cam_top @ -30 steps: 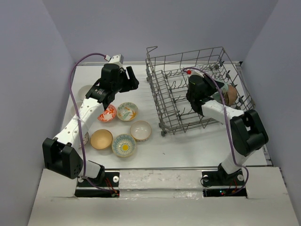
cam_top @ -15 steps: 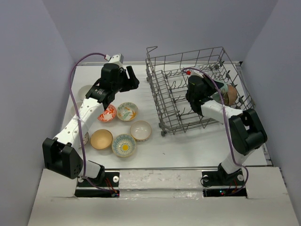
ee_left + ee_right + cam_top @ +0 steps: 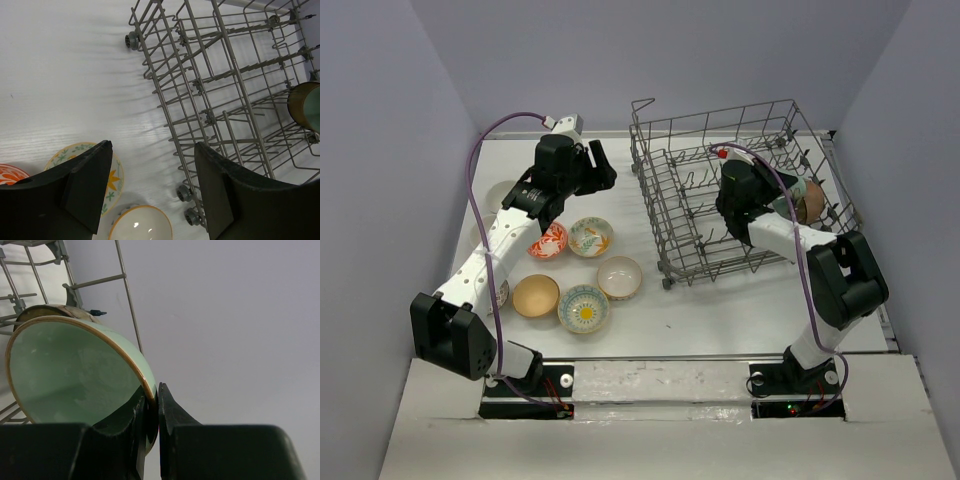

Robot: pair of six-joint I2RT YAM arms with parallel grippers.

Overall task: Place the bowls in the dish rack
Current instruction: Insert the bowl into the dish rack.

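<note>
Clenching the right jaws on the rim of the teal bowl (image 3: 75, 370), tilted on edge inside the dish rack (image 3: 672, 200) at its 3 o'clock side, just beside a brown bowl (image 3: 811, 199). Holding the left jaws released and wide apart above the surface (image 3: 700, 310), at 9 o'clock of the rack, grasping nothing. Lying open side up on the surface at 8 o'clock of the rack: red-orange bowl (image 3: 549, 241), cream floral bowl (image 3: 590, 237), white bowl (image 3: 620, 278), tan bowl (image 3: 535, 296), blue-rimmed bowl (image 3: 584, 308).

surface: white table (image 3: 740, 315) | on it: dish rack (image 3: 663, 226), right | loose bowls (image 3: 584, 308), clustered left of rack
</note>
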